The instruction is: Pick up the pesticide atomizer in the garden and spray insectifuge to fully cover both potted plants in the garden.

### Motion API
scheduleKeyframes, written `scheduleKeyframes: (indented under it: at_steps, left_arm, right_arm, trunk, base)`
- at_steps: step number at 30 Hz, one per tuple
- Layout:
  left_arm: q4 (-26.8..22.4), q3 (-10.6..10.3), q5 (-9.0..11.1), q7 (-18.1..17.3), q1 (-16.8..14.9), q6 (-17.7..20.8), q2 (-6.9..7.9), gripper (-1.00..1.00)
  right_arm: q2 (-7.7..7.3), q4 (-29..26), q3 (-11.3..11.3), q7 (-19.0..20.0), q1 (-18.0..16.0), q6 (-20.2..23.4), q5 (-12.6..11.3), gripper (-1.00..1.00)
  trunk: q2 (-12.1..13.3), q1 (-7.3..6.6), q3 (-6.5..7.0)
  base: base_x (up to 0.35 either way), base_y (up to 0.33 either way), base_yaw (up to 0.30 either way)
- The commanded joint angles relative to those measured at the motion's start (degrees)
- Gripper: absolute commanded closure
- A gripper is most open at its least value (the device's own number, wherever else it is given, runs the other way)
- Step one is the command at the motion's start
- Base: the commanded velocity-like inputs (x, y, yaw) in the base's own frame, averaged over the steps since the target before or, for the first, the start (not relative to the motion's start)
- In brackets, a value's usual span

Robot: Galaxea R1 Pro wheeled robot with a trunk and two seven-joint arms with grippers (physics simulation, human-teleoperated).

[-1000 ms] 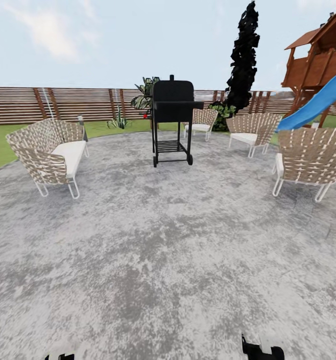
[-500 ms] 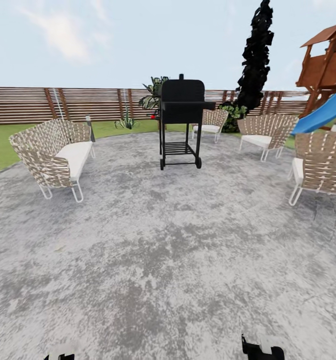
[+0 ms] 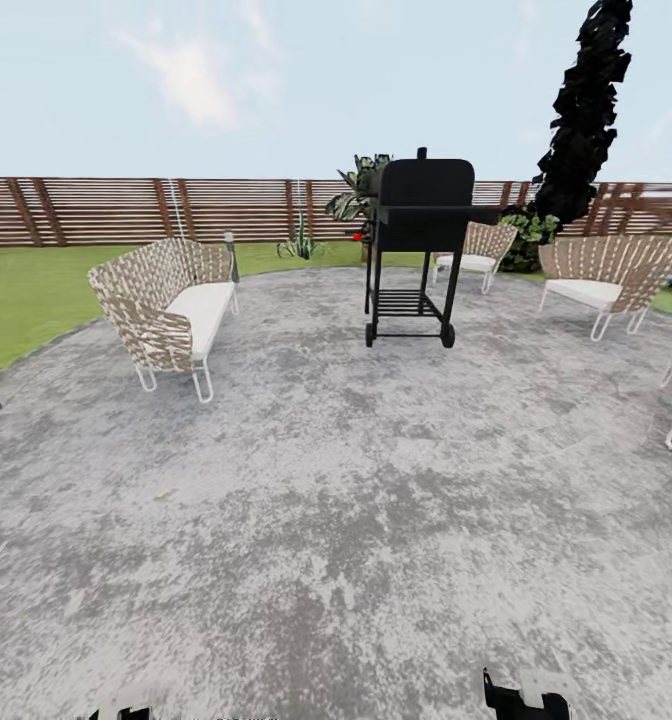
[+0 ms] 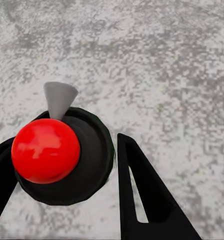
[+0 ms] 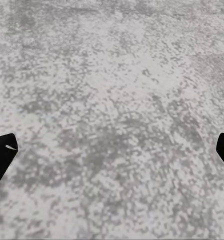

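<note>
In the left wrist view the pesticide atomizer (image 4: 67, 160) is seen from above: a round dark body, a red ball on top and a grey cone nozzle. My left gripper (image 4: 67, 145) is shut on it, one black finger on each side, above grey paving. My right gripper (image 5: 113, 149) is open over bare paving, its fingertips far apart with nothing between them. Parts of both grippers show at the near edge of the head view, the left gripper (image 3: 116, 713) and the right gripper (image 3: 521, 698). A small spiky light-green plant (image 3: 301, 246) stands far off by the fence.
Round grey paving (image 3: 326, 500) spreads ahead. A black grill on wheels (image 3: 416, 250) stands in the middle distance. A woven sofa (image 3: 171, 310) is at the left, woven chairs (image 3: 601, 275) at the right. Lawn (image 3: 26, 300), a brown slatted fence (image 3: 126, 210) and a dark tall tree (image 3: 581, 110) lie beyond.
The head view has swung left, so grill, sofa and chairs sit further right in the picture and the playhouse and slide have slid out. The grippers hold their places.
</note>
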Motion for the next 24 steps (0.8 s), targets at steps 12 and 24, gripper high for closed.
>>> scheduleKeyframes:
  at_steps: [12, 24]
  left_arm:
    - [0.0, 0.3, -0.6, 0.6, -0.1, -0.1, -0.1, 1.0]
    - [0.0, 0.3, -0.6, 0.6, -0.1, -0.1, -0.01, 1.0]
  right_arm:
    - [-0.04, 0.1, -0.3, -0.4, 0.0, -0.2, 0.6, -1.0]
    - [-0.03, 0.3, -0.3, -0.4, 0.0, -0.1, 0.5, -1.0]
  trunk:
    - [0.0, -0.01, -0.05]
    - [0.0, -0.01, -0.05]
  base:
    - [0.266, 0.001, 0.143]
    - [0.333, -0.042, 0.0]
